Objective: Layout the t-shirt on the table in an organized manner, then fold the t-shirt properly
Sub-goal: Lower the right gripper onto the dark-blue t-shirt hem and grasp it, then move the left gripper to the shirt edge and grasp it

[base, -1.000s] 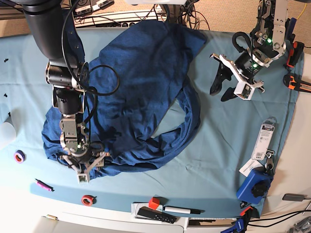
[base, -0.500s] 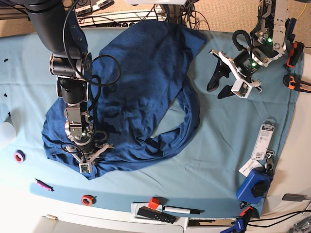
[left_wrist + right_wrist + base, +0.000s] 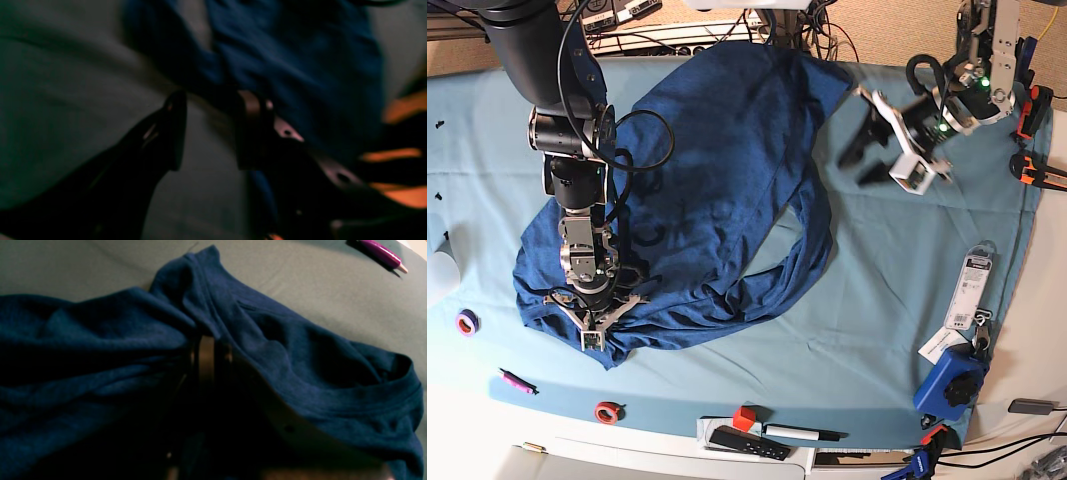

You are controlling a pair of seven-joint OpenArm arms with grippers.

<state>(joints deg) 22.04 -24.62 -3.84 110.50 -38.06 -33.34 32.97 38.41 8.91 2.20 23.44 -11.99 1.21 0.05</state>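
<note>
The dark blue t-shirt (image 3: 717,160) lies rumpled over the left and middle of the teal table (image 3: 907,260), its lower hem bunched in a curve. My right gripper (image 3: 592,335) points down at the shirt's near left corner and is shut on a pinch of t-shirt (image 3: 283,366) fabric, which gathers around the right gripper (image 3: 205,356). My left gripper (image 3: 863,155) hovers open just right of the shirt's upper right edge. In the left wrist view the left gripper (image 3: 211,133) has nothing between its dark fingers (image 3: 175,133), with the t-shirt (image 3: 283,50) just ahead over the table (image 3: 66,100).
A purple pen (image 3: 383,253) lies on the cloth near the held corner. Along the front edge are a purple tape ring (image 3: 467,322), a red ring (image 3: 607,411), a red block (image 3: 744,418) and a black remote (image 3: 747,442). A blue object (image 3: 952,385), tagged packets (image 3: 972,290) and orange clamps (image 3: 1032,165) line the right side.
My right gripper went from open to shut on the shirt's near left corner. My left arm swung left toward the shirt's upper right edge, still open.
</note>
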